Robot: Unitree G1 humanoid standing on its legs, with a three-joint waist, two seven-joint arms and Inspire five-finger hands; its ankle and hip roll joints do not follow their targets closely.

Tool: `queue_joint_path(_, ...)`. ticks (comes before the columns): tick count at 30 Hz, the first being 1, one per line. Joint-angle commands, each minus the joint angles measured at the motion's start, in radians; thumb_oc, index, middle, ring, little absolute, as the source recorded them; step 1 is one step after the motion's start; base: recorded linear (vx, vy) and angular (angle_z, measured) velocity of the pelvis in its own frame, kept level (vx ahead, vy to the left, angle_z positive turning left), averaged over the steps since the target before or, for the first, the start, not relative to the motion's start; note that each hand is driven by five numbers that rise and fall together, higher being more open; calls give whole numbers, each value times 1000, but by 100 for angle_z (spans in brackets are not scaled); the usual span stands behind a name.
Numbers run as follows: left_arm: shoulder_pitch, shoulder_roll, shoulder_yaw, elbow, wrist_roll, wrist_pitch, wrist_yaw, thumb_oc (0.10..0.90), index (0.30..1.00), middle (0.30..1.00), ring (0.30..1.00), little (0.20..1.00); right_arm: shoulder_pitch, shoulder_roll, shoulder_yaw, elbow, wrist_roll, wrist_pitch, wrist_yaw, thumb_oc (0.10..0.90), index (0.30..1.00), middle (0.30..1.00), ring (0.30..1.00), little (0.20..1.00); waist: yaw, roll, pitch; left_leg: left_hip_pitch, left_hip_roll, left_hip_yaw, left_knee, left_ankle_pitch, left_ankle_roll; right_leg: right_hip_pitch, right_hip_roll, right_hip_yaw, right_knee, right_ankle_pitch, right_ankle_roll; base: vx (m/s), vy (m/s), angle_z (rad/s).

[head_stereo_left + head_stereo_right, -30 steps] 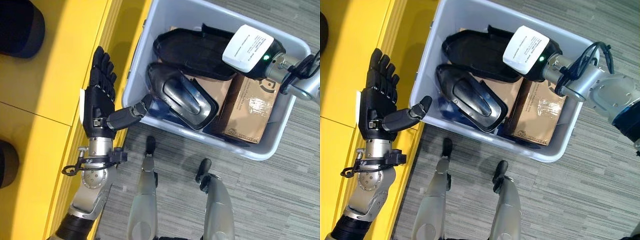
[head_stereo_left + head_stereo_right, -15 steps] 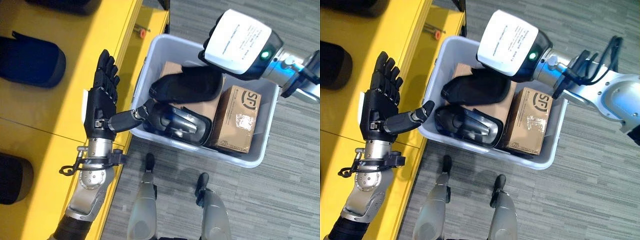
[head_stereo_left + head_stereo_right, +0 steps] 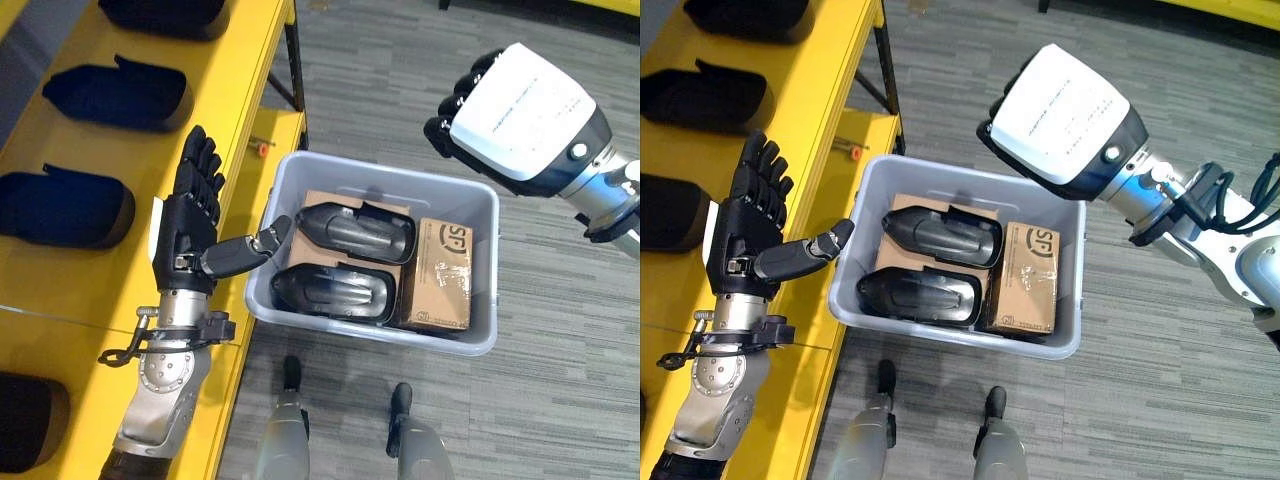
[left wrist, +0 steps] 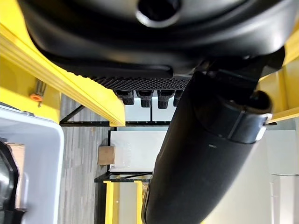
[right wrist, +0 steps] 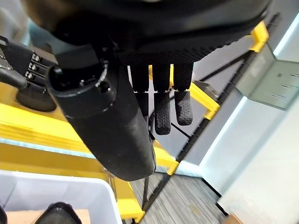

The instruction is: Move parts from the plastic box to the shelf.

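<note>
Left eye view: my left hand (image 3: 190, 225) hangs flat and wide above the yellow shelf (image 3: 120, 260), fingers straight, thumb pointing toward the grey plastic box (image 3: 470, 340) just beside the shelf on the carpet. It holds nothing. Inside the box lie two black moulded parts (image 3: 355, 228), one behind the other, and beside them, on the side away from the shelf, a brown cardboard carton (image 3: 436, 276). More cardboard shows under the parts. Dark parts (image 3: 115, 92) already sit in a row on the shelf. My right hand (image 3: 470, 100) hovers above the box's far corner, away from the shelf, its back capped by a white cover; the fingers curl down at its far edge, and I cannot tell from here whether they grip anything.

Right eye view: the same scene. My right hand (image 3: 1065, 115) hangs clear above the box (image 3: 950, 335), not touching its contents; my left hand (image 3: 745, 235) is spread over the shelf edge.

Left wrist view: past my own thumb (image 4: 205, 154) and straight fingertips, the shelf's yellow rail and a corner of the box (image 4: 32, 140) show.

Right wrist view: my right hand (image 5: 140, 51) is empty, fingers (image 5: 161, 105) curled, the box rim (image 5: 56, 189) below and the yellow shelf beyond.
</note>
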Motion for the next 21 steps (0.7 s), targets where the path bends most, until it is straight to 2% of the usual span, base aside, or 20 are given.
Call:
queue_joint_path(1,53,-4,2,-81,-2,-72,-24,900,1000,1000,1000,1000,52,48,-71,-6,70,43,-43,400,300,300,300,300,-1,-30,-236,111,74,0,-36,-95,-41,27,31,19,16,-58,1,54,-23,-4)
queue_joint_path(6,79,-18,5,-87,5,-63,-27,900,1000,1000,1000,1000,145,97,-122,-10,85,35,-25,400,300,300,300,300,-2,-30,-270,155,84,26,-82,-83,-44,56,39,29,-30,-44,3,31,-10,-15)
queue_joint_path(12,91,-26,-1,-87,5,-61,-30,900,1000,1000,1000,1000,178,151,-116,20,110,41,1,400,300,300,300,300,1,-29,-279,172,88,37,-95,-79,-45,72,40,33,-44,-38,2,14,-3,-8)
queue_joint_path(13,92,-27,-1,-88,3,-61,-30,900,1000,1000,1000,1000,181,158,-115,27,114,41,-1,443,360,360,360,360,-1,-27,-280,173,88,36,-97,-79,-44,72,41,33,-45,-38,2,0,0,0)
queue_joint_path(14,94,-29,-4,-88,3,-61,-30,900,1000,1000,1000,1000,183,176,-114,37,127,44,3,786,841,841,841,841,1,-26,-279,173,88,36,-97,-78,-44,72,41,32,-45,-38,1,0,0,0)
queue_joint_path(15,96,-30,-4,-87,1,-60,-30,900,1000,1000,1000,1000,180,188,-105,52,132,48,8,900,1000,1000,1000,1000,2,-26,-280,173,88,37,-99,-78,-44,73,40,34,-47,-37,0,0,0,0)
queue_joint_path(21,101,-20,-16,-88,-6,-62,-30,900,1000,1000,1000,1000,117,223,-12,136,135,59,26,900,1000,1000,1000,1000,13,-24,-265,164,85,34,-106,-70,-45,68,37,32,-57,-30,-2,-6,-1,0)
